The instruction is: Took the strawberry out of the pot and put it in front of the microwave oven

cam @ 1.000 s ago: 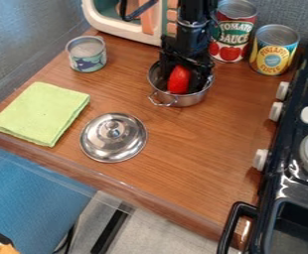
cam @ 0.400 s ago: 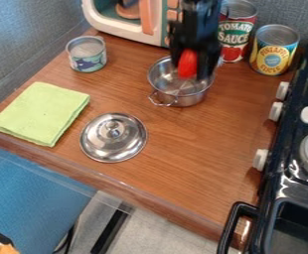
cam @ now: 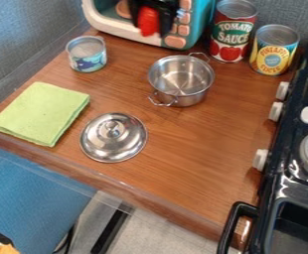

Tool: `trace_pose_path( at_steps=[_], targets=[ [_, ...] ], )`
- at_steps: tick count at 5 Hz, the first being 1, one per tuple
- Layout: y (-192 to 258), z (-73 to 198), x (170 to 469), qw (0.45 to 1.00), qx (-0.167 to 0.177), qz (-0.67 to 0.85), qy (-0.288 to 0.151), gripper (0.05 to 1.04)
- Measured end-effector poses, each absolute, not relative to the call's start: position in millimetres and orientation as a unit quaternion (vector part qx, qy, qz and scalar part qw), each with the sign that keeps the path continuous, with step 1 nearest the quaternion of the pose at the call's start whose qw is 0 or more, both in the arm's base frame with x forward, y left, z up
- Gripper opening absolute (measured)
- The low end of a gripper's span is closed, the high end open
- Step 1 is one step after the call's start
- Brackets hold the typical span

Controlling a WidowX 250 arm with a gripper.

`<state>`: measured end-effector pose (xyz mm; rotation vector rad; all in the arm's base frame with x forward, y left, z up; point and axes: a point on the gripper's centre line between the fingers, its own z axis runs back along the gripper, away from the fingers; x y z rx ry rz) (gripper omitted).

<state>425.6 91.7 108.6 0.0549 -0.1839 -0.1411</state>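
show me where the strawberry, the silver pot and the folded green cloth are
Strawberry (cam: 148, 22): camera view, its red side
Silver pot (cam: 190, 100): camera view, outer wall
Green cloth (cam: 41, 113): camera view, middle of its top

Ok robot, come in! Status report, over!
Gripper shut on strawberry, up in front of microwave. Pot empty. Table spot before microwave looks clear. Over.

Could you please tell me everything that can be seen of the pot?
The pot is small, round and shiny, looks like metal, and has two thin loop handles, one at its near left and one at its far right. It stands upright, empty and uncovered, on the wood-look counter, which is all that visibly touches it. A lid lies apart from it, to the left and nearer the camera.
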Motion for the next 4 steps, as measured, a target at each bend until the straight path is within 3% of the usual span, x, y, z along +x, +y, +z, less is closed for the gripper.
trace_pose_path(
  at_steps=[1, 3, 4],
  targets=[
    [105, 82, 430, 0.996, 0.028, -0.064, -0.058, 0.817],
    [117, 54, 409, 0.997, 0.037, -0.069, -0.012, 0.817],
    [118, 50, 408, 0.997, 0.041, -0.070, -0.010, 0.884]
  ],
)
